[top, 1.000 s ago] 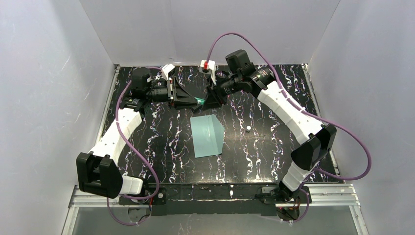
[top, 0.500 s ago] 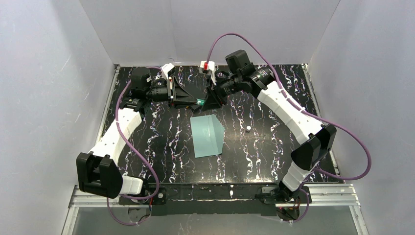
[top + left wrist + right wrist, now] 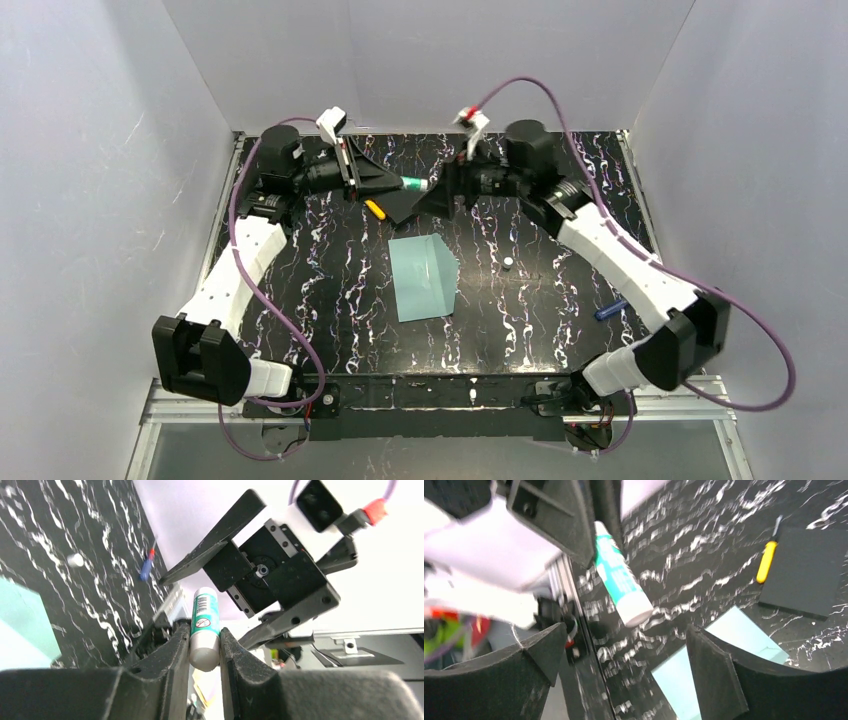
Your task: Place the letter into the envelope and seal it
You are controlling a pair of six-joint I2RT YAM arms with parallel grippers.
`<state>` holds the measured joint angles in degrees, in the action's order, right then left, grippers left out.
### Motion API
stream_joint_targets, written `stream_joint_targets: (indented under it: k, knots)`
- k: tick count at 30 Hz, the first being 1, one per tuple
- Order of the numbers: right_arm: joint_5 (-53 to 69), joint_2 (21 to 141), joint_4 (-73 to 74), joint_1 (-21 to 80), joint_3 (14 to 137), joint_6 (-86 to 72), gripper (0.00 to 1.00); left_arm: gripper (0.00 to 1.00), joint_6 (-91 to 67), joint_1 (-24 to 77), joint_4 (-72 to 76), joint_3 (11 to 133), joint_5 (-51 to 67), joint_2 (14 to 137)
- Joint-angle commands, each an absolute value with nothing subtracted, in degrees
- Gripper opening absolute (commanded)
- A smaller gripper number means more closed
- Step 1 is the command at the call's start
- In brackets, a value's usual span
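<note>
The pale teal envelope lies flat at the table's middle; it also shows in the left wrist view and the right wrist view. The letter is out of view. My left gripper is shut on a green-and-white glue stick, held level above the table's back, its free end pointing at the right gripper. My right gripper stands wide open just right of the stick, apart from it, with nothing between its fingers.
A flat black square pad lies under the grippers, a small yellow tool beside it. A small white bit sits right of the envelope. A blue screwdriver lies near the right edge.
My right gripper has opened, let go of the glue stick and drawn back to the right. The left gripper keeps the stick and has shifted slightly up and back.
</note>
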<state>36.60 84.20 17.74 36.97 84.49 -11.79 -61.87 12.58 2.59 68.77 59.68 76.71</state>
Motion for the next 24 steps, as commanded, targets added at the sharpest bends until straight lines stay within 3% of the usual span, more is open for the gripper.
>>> stream_joint_targets:
  k: [1,6,9,17,24]
  knots:
    - [29.5,77.0,-20.8,32.5,74.4,-50.5,0.97,0.00,-60.0,12.7,10.5,73.5,52.9,73.8]
    - [25.1,78.2,-28.2,32.1,72.6,-74.3,0.93,0.00,-56.1,12.7,25.2,73.8,51.3,74.4]
    - [24.9,79.2,-23.2,32.2,75.3,-81.0,0.91,0.00,-50.5,12.8,34.0,73.9,51.8,75.2]
    - [25.4,82.3,-29.2,33.3,77.0,-97.7,0.88,0.00,-41.1,14.3,48.1,76.7,59.4,79.2]
    - [27.5,84.8,-29.9,34.6,80.8,-100.3,0.66,0.00,-35.1,14.5,49.0,77.4,62.5,81.1]
